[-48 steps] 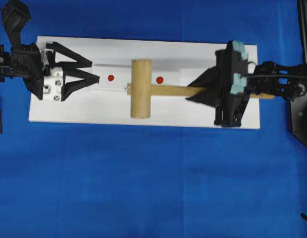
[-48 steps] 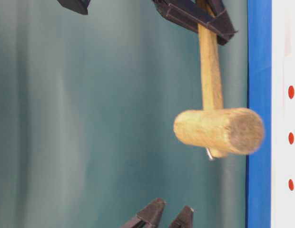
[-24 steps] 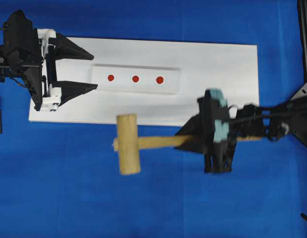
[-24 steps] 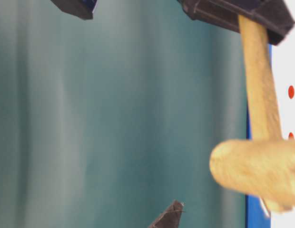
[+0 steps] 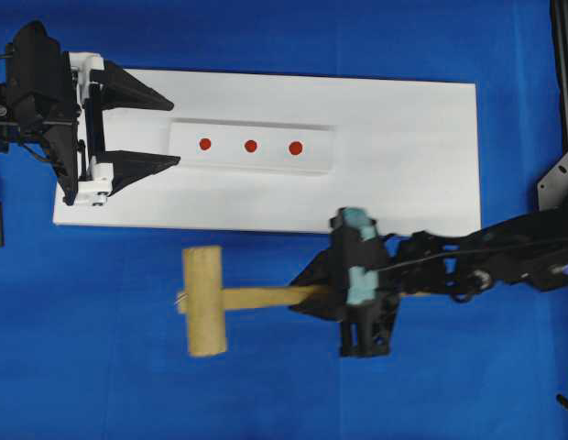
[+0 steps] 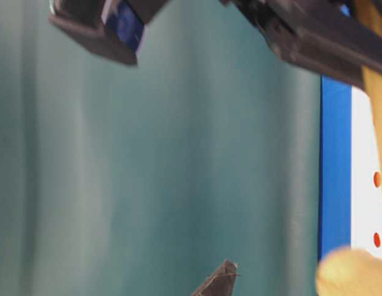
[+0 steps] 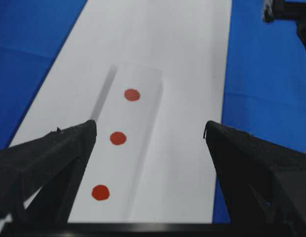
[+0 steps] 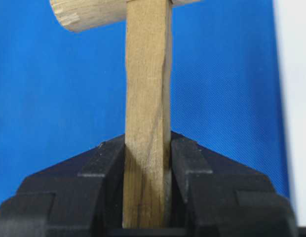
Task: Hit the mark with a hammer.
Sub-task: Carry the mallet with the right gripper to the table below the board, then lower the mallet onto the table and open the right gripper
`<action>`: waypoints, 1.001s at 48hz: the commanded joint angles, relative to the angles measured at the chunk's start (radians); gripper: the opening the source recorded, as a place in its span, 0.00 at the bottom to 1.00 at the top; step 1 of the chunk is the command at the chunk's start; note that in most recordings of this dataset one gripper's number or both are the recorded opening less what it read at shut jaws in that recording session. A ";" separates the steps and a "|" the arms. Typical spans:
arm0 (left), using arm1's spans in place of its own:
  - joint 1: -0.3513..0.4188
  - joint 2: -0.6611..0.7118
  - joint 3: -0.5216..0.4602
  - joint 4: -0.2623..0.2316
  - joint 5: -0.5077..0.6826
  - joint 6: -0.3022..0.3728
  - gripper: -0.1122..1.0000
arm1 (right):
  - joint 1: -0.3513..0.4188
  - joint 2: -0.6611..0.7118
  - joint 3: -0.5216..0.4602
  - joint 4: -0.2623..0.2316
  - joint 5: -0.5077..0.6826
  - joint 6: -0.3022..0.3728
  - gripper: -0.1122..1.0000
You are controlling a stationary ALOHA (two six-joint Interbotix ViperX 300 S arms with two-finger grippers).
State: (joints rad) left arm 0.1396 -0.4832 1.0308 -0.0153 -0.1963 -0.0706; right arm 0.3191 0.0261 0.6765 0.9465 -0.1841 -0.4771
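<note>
Three red marks [image 5: 250, 145] sit in a row on a raised white strip of the white board [image 5: 403, 156]; they also show in the left wrist view, the middle mark [image 7: 118, 138] among them. My left gripper [image 5: 172, 130] stands open at the board's left end, with nothing between its fingers [image 7: 54, 153]. The hammer [image 5: 203, 301] is off the board, over the blue cloth in front of it, head to the left. My right gripper [image 5: 307, 295] is shut on the hammer's flat handle [image 8: 147, 98], its jaws pressed against both sides.
Blue cloth [image 5: 266, 394] covers the table around the board. Part of a black frame [image 5: 563, 55] stands at the right edge. In the table-level view the hammer's head [image 6: 354, 274] fills the lower right corner.
My right gripper has swung the hammer from above the marks forward and to the left, off the board. The left gripper stayed at the board's left end.
</note>
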 commanded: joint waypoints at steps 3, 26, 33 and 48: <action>-0.002 -0.009 -0.009 0.000 -0.005 0.000 0.89 | 0.015 0.038 -0.089 0.011 -0.017 -0.002 0.17; -0.002 -0.012 -0.003 0.000 -0.005 0.002 0.89 | 0.028 0.183 -0.143 0.080 -0.080 -0.002 0.17; -0.002 -0.012 -0.002 0.000 -0.005 0.002 0.89 | 0.037 0.244 -0.161 0.091 -0.080 -0.002 0.17; -0.002 -0.012 0.002 0.000 -0.005 0.005 0.89 | 0.040 0.284 -0.169 0.098 -0.086 -0.002 0.17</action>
State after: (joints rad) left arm 0.1396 -0.4863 1.0431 -0.0153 -0.1963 -0.0675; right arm 0.3559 0.3283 0.5262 1.0431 -0.2608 -0.4755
